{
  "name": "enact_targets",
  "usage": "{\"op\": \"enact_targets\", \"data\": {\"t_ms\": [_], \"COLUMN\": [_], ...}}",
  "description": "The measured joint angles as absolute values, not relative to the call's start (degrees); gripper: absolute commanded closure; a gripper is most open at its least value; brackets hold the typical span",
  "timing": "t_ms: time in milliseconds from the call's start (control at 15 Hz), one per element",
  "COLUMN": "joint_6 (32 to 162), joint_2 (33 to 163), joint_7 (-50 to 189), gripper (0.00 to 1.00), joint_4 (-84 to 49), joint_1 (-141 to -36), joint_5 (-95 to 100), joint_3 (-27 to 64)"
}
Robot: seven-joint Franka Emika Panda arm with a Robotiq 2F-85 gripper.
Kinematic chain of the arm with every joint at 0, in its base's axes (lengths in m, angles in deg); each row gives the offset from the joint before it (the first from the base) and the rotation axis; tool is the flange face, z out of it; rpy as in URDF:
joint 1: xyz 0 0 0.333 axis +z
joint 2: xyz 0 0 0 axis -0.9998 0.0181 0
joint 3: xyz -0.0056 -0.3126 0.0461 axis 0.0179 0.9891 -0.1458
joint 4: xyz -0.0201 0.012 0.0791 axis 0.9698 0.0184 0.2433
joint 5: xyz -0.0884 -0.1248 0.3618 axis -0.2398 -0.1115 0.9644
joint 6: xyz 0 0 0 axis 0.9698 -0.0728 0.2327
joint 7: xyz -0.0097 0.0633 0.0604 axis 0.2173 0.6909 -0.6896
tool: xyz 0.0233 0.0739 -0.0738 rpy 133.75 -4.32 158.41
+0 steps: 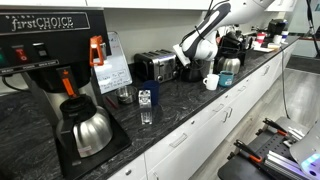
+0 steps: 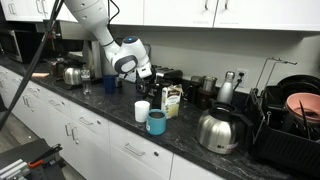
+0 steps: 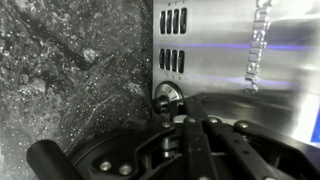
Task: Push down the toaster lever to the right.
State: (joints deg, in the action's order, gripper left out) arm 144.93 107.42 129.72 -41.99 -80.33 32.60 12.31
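The silver and black toaster (image 1: 153,66) stands on the dark granite counter (image 1: 190,100) at the back. My gripper (image 1: 188,66) hangs at the toaster's end, right against it. In an exterior view the gripper (image 2: 151,72) sits in front of the toaster (image 2: 170,76). The wrist view shows the toaster's brushed steel wall (image 3: 225,50) with vent slots and a round silver knob (image 3: 166,96) low on it. The gripper's fingers (image 3: 190,125) look shut together just below that knob, holding nothing. The lever itself I cannot make out clearly.
A coffee brewer (image 1: 55,60) with a steel carafe (image 1: 88,130) stands close by. A white mug (image 1: 211,81), a steel kettle (image 1: 229,64) and a small bottle (image 1: 146,107) stand on the counter. A blue cup (image 2: 156,122), a white cup (image 2: 142,110) and a dish rack (image 2: 290,125) are also there.
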Motion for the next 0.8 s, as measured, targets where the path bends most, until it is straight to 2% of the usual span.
{"op": "enact_targets", "data": {"t_ms": [800], "joint_6": [144.88], "joint_2": [107.23], "joint_7": [123.57], "gripper": [1.00], "joint_4": [-41.77], "joint_1": [-89.65], "joint_5": [32.59], "joint_3": [1.25]}}
